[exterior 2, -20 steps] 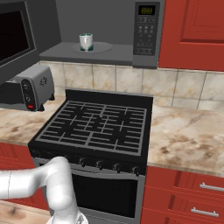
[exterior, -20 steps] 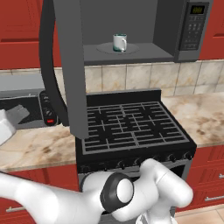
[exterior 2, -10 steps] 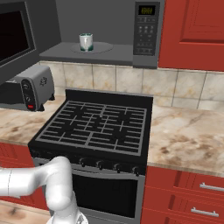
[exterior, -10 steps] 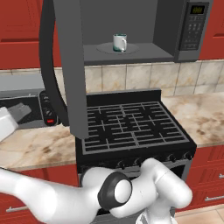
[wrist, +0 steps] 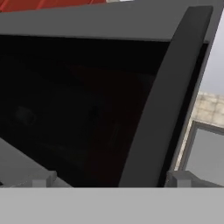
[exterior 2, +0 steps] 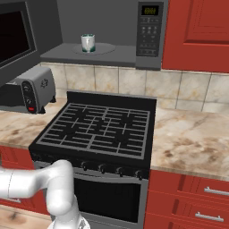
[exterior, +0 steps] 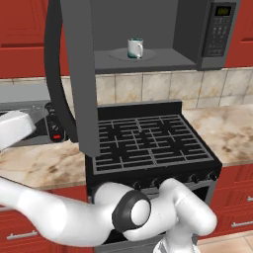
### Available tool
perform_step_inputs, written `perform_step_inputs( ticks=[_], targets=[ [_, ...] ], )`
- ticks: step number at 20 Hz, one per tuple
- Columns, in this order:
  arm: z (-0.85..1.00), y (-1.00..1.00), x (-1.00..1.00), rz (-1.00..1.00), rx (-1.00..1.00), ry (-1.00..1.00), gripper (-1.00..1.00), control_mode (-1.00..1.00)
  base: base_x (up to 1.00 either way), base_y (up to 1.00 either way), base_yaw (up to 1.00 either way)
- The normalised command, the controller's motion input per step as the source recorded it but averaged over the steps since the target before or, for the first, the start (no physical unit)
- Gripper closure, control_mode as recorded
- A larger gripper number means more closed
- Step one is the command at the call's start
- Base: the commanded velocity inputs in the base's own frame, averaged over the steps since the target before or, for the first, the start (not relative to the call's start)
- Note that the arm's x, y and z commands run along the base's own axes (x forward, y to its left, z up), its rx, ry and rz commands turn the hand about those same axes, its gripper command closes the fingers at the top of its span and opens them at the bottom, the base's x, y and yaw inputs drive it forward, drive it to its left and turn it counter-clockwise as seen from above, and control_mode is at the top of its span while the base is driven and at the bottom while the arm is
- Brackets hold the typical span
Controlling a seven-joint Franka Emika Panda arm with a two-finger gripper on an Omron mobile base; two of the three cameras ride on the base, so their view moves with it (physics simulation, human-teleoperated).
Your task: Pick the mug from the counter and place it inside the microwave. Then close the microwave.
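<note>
Fingertips (wrist: 41,179) show as two small grey stubs at the bottom of the hand view, set well apart with nothing between them, so the gripper (wrist: 109,180) is released. Right in front of them is the black glass of the microwave door (wrist: 78,113), with its long black handle (wrist: 164,100) slanting from upper right down to the lower middle of that view.

In the left base view the door (exterior: 79,74) stands swung out at upper left, a flat dark grey slab with the curved handle bowing off its left side. The mug (exterior: 135,48) already sits upright inside the microwave (exterior: 148,59), near the top centre of that view, on the round turntable; it is white above, teal below, handle to the right.

The risk, as I judge it, lies in the closing push. A glancing contact on smooth glass could slide off, or the fingers could snag behind the handle. A hard slam might jolt the light mug on the turntable.

Below, the black grated stove (exterior 2: 98,127) sits between stretches of marbled beige counter (exterior 2: 192,143), with a boxy grey toaster oven (exterior 2: 27,89) at middle left of the right base view.
</note>
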Motion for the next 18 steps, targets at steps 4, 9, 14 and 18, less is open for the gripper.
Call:
perform_step_inputs(
  ticks=[4, 9, 14, 18],
  targets=[
    [0.17, -0.42, 0.0, 0.02, 0.0, 0.0, -1.0, -1.0, 0.0, 0.0, 0.0],
    [0.3, -0.48, -0.03, 0.01, 0.0, 0.0, -1.0, -1.0, 0.0, 0.0, 0.0],
    [0.27, -0.66, -0.11, 0.0, 0.01, 0.0, -1.0, -1.0, 0.0, 0.0, 0.0],
    [0.05, -0.73, -0.19, 0.0, 0.08, -0.03, -1.0, -1.0, 0.0, 0.0, 0.0]
  ],
)
